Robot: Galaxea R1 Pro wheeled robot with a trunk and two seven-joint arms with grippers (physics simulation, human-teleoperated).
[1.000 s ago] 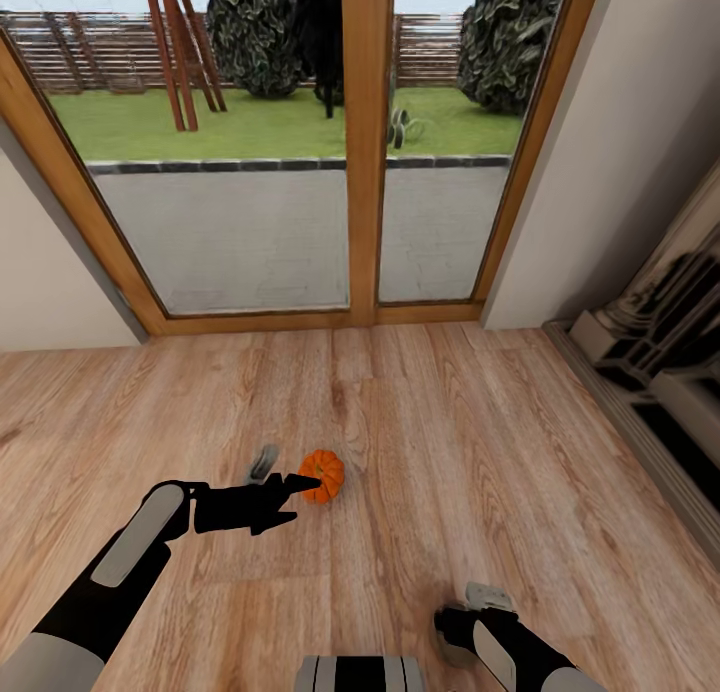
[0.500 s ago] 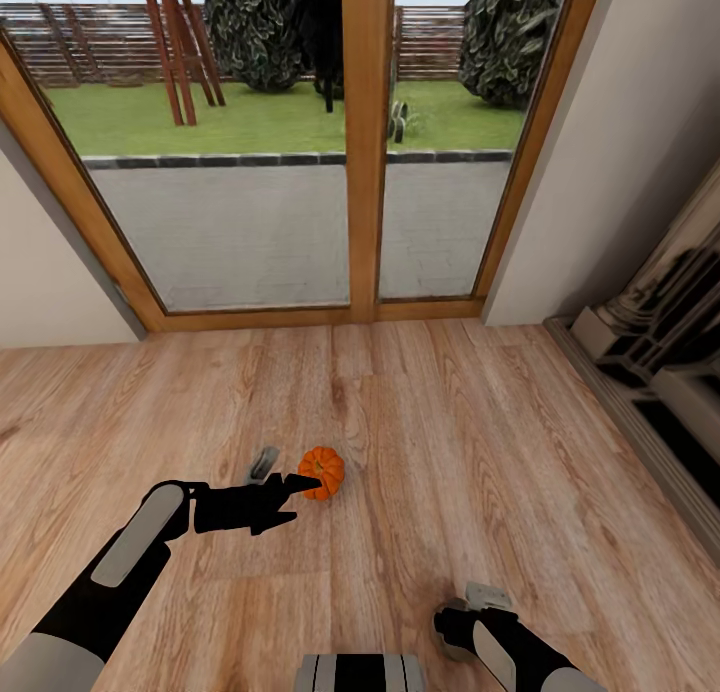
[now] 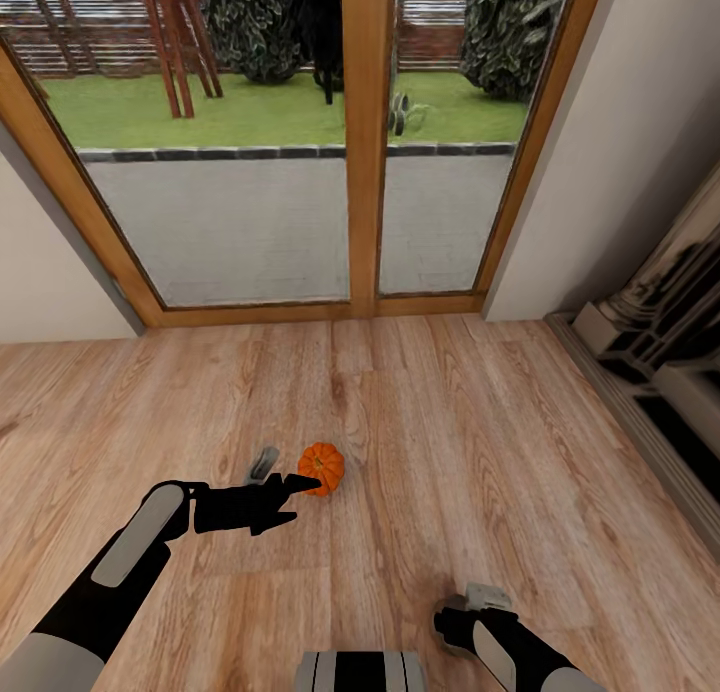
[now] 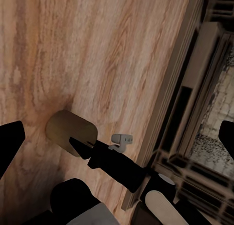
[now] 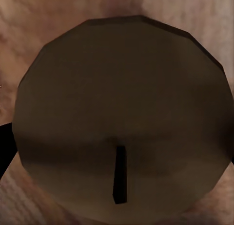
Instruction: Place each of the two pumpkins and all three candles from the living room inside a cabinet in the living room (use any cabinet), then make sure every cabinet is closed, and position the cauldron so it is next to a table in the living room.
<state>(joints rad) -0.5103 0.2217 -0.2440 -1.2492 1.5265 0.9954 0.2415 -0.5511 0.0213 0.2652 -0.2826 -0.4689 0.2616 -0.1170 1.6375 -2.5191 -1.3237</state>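
From the head camera, a small orange pumpkin point(image 3: 321, 468) sits on the wooden floor point(image 3: 450, 452), out in the open boards some way in from the glass doors point(image 3: 300, 172) at the floor's far edge. The left hand point(image 3: 283, 499) reaches toward it low over the floor, its two black fingers spread apart; the farther fingertip point(image 3: 305, 483) lies against the pumpkin's near side as seen from here, and whether it truly touches cannot be told. A small grey part of the left hand shows just beside the pumpkin, on the left. The right hand point(image 3: 462, 627) is near the floor's near edge, pointing down over a pale candle point(image 3: 487, 596) that peeks out beyond it. A carved fireplace point(image 3: 660, 342) runs along the floor's right edge.

From the left wrist camera, a beige candle point(image 4: 73, 130) stands on the floor with the right arm point(image 4: 117, 166) above it, and the fireplace point(image 4: 204, 103) is behind. The left hand's two black fingertips point(image 4: 9, 142) sit far apart at the sides of the picture.

From the right wrist camera, the candle's round top point(image 5: 122, 117) with its dark wick point(image 5: 119, 173) is very close. A dark fingertip point(image 5: 6, 147) shows at one side; whether the right hand is apart or clamped on the candle cannot be told.
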